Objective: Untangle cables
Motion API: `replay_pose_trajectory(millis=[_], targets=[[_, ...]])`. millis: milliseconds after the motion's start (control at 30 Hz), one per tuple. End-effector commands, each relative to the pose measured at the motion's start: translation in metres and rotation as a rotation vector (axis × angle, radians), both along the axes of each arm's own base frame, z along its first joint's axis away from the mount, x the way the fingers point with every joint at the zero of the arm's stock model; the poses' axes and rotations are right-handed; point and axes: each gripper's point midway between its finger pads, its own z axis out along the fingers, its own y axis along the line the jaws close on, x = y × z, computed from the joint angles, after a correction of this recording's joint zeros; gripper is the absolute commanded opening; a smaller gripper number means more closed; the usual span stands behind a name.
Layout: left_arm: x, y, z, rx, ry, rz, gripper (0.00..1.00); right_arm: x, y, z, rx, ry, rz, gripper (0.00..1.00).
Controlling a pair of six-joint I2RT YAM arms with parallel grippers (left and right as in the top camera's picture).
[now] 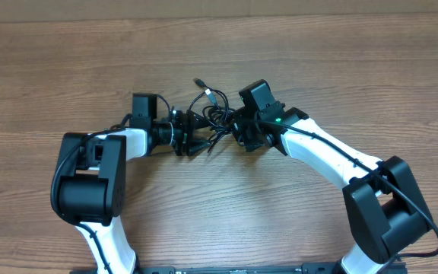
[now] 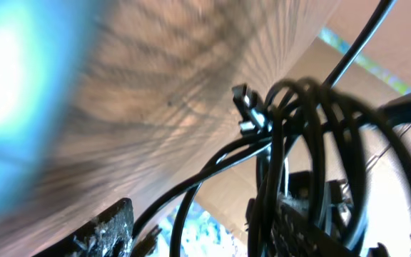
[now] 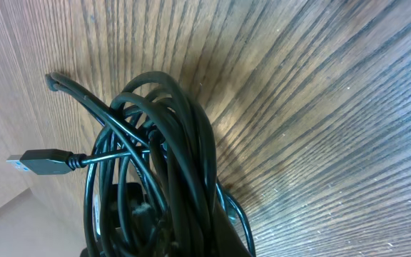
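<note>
Cables (image 1: 210, 114): thin black cords in one knotted bunch, centre of the overhead view, slightly above the middle, between the two tools. Several loops overlapped. One loose end with a silver-tipped plug (image 1: 198, 81) stuck out toward the upper edge of the bunch.

Right wrist view: loops stacked tightly, rising from bottom centre of the frame. One flat silver-tipped plug (image 3: 40, 163) pointed toward the left edge.

Left wrist view: loops filled the right half, with a small plug (image 2: 245, 107) at centre. Much of that frame was blurred.

Handling, judged: light, limp, smooth-jacketed. The cords would likely slide through a loose hold and snag on each other at the crossings. The plugs were the only stiff parts. The best hold looked to be a free end just behind its plug, or a single outer loop, not the packed core.

Right tool (image 1: 238, 131): fingers together, with strands converging right at it. Judged clamped on the cables at the bunch's right side.

Left tool (image 1: 191, 143): at the lower left of the bunch. One finger (image 2: 113, 228) showed at lower left of its own view, and cords ran past it. Whether the tool pressed on anything could not be told.

Surface (image 1: 67, 68): wood-grain, bare around the bunch. Whether the cables rested on it or hung just above was unclear.
</note>
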Motion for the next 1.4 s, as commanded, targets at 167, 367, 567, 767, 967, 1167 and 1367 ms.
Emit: replay_pose_trajectory(millis=[167,367,567,767,967,1167,1367], targets=[[-0.023,-0.019,0.006,-0.087,0.01,-0.111,0.59,0.002,0.005,0.014,0.029,-0.031,0.009,0.04],[-0.037,-0.017,-0.001,-0.071,0.028,-0.146,0.57,0.003,0.005,0.015,0.031,-0.035,0.009,0.04],[-0.054,-0.015,-0.007,-0.053,0.037,-0.191,0.56,0.005,0.006,0.016,0.036,-0.044,0.009,0.04],[-0.072,-0.012,-0.01,-0.048,0.046,-0.24,0.55,0.011,0.009,0.021,0.053,-0.073,0.007,0.04],[-0.087,-0.009,-0.013,-0.03,0.046,-0.282,0.54,0.014,0.008,0.022,0.058,-0.083,0.002,0.04],[-0.095,-0.002,-0.027,0.056,0.069,-0.295,0.55,0.014,0.008,0.022,0.058,-0.082,0.002,0.04],[-0.105,0.0,-0.026,0.056,0.062,-0.332,0.64,0.016,0.006,0.022,0.046,-0.089,-0.007,0.04]])
